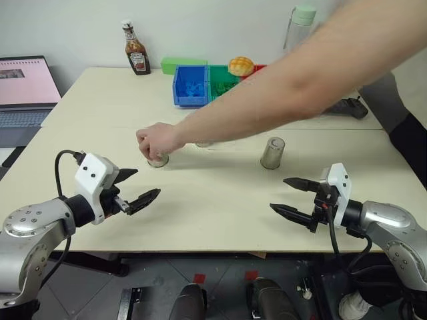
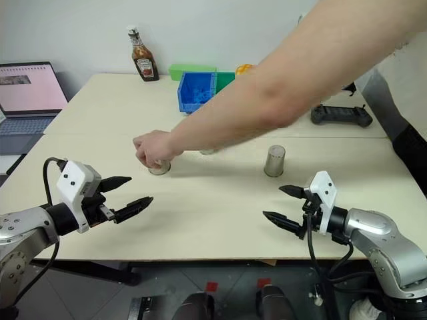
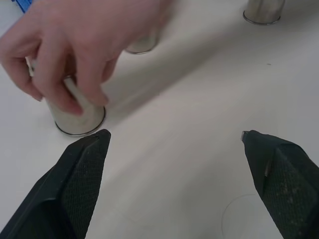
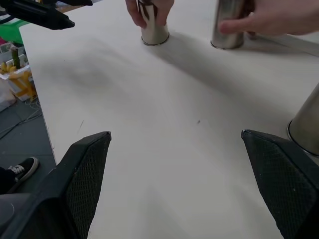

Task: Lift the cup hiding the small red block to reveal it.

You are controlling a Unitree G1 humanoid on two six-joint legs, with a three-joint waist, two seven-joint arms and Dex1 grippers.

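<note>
Three silvery cups stand upside down in a row across the middle of the table. A person's hand [image 1: 155,141] grips the left cup [image 1: 159,159]. The middle cup [image 1: 205,143] is mostly hidden behind the person's forearm. The right cup [image 1: 272,153] stands alone. The small red block is hidden. My left gripper [image 1: 147,183] hovers open in front of the left cup, a short way off. My right gripper [image 1: 278,194] is open too, nearer the table's front edge than the right cup. Nothing lies between either pair of fingers.
At the back stand a ketchup bottle [image 1: 137,57], a green box [image 1: 181,64], a blue bin [image 1: 190,85], a green bin [image 1: 223,80] and a clear bottle [image 1: 301,27]. A laptop [image 1: 23,90] sits far left, a black controller [image 2: 341,115] back right. The person's arm [image 1: 300,87] reaches over the table from the right.
</note>
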